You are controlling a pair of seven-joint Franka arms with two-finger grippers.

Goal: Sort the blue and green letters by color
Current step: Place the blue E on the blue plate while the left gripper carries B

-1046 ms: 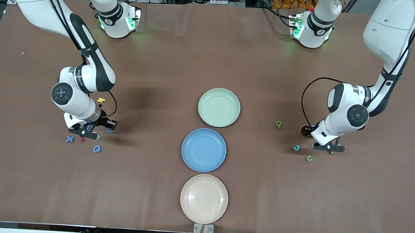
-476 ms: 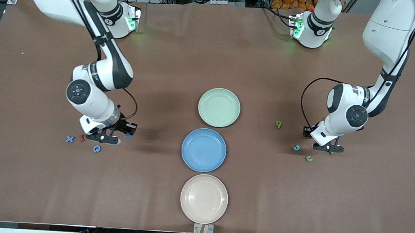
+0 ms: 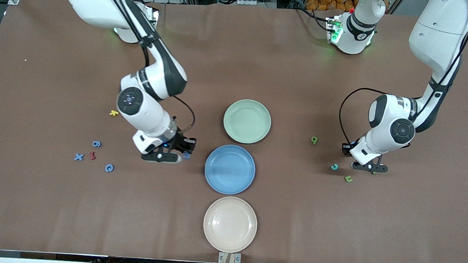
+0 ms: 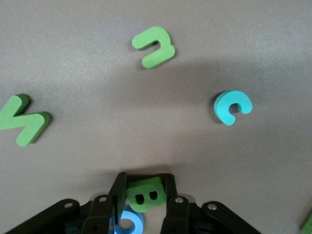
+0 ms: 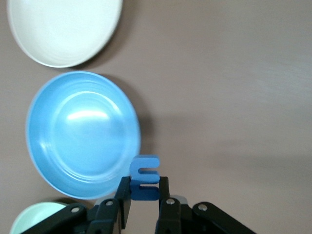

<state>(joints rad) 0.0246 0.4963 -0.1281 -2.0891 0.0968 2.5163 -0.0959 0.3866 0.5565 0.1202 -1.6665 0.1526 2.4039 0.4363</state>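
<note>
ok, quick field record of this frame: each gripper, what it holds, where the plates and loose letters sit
right gripper: shut on blue foam letter E, in the air beside the blue plate
left gripper: low at its end of the table, jaws around green foam letter B, a blue piece under it
plates: green plate, blue, then cream plate nearest the front camera; all empty
loose, right arm's end: blue X, two blue round shapes, dark red piece, yellow letter
loose, left arm's end: green 9, green n-shape, green zigzag, teal C
</note>
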